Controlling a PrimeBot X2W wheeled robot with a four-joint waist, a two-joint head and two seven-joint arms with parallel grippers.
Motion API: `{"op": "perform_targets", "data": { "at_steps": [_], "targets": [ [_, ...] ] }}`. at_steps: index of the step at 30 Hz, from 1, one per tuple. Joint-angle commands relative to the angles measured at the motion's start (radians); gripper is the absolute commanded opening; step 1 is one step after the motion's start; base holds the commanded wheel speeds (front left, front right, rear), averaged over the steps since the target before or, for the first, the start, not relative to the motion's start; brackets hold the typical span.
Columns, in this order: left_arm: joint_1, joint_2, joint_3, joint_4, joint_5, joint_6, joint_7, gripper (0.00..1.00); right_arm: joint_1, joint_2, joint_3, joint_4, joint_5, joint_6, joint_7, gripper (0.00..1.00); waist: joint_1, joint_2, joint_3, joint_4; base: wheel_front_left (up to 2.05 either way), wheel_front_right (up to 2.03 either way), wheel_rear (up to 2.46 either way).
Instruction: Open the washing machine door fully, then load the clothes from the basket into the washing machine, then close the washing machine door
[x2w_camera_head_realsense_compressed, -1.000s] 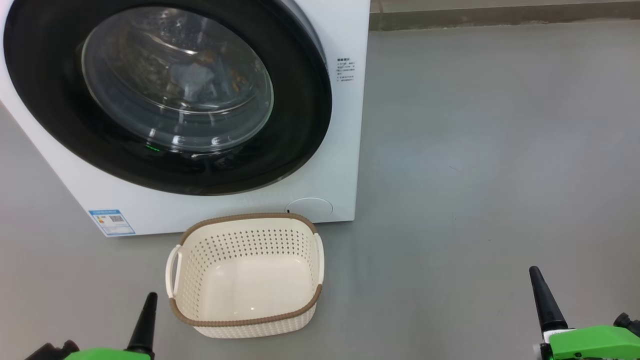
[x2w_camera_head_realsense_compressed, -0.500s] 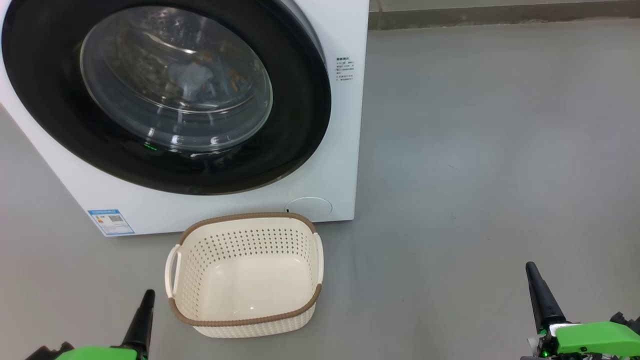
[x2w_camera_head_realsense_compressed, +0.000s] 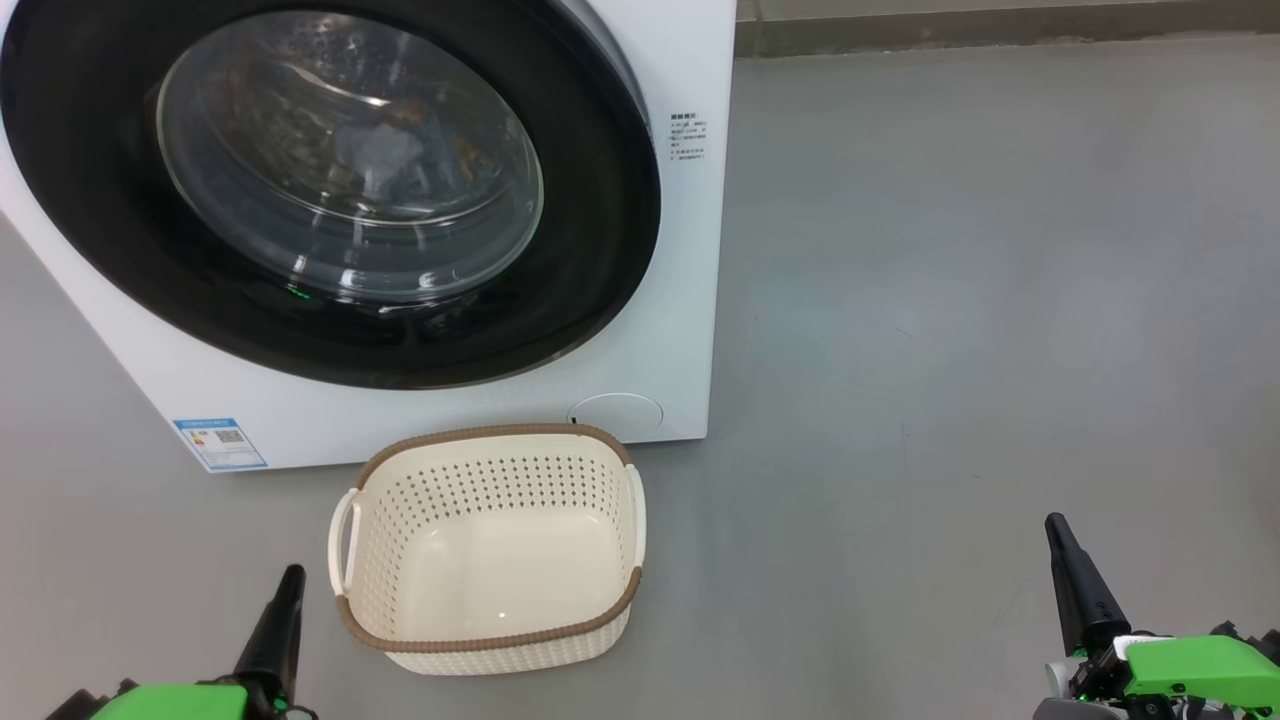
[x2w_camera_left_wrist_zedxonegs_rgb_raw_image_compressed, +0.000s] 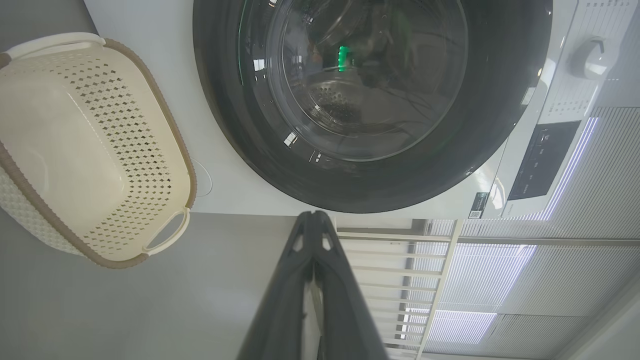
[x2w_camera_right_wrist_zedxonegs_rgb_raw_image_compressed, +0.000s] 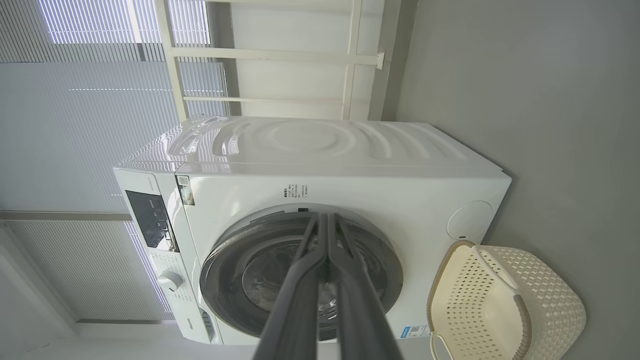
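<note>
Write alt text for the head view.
A white washing machine with its black-rimmed door shut, clothes visible through it. An empty cream basket sits on the floor in front; the left gripper and right gripper, both shut, point up from the bottom corners.

The washing machine (x2w_camera_head_realsense_compressed: 680, 300) blocks the upper left of the head view. Its door (x2w_camera_head_realsense_compressed: 600, 250) lies flat against the front and bars the way inside. The basket (x2w_camera_head_realsense_compressed: 490, 640) stands on the floor (x2w_camera_head_realsense_compressed: 950, 300) at lower centre, just in front of the machine's base, with barely a gap between them. At lower left, the left gripper (x2w_camera_head_realsense_compressed: 291, 580) sits just beside the basket's left side, a narrow strip of floor between. The right half of the frame is open floor around the right gripper (x2w_camera_head_realsense_compressed: 1055, 528).
</note>
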Motion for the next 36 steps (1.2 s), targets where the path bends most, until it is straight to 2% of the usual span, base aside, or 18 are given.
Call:
{"op": "perform_targets", "data": {
  "at_steps": [1, 36],
  "targets": [
    [-0.051, 0.019, 0.039, -0.017, -0.024, -0.003, 0.011, 0.0, -0.044, -0.013, 0.028, -0.022, 0.027, 0.002, 0.014, 0.0, 0.0, 0.0, 0.0, 0.0, 0.0, 0.0, 0.0],
    [-0.052, 0.013, 0.048, -0.016, -0.021, -0.003, 0.019, 0.0, -0.044, -0.013, 0.028, -0.021, 0.031, 0.002, 0.015, 0.0, 0.0, 0.0, 0.0, 0.0, 0.0, 0.0, 0.0]
  ]
}}
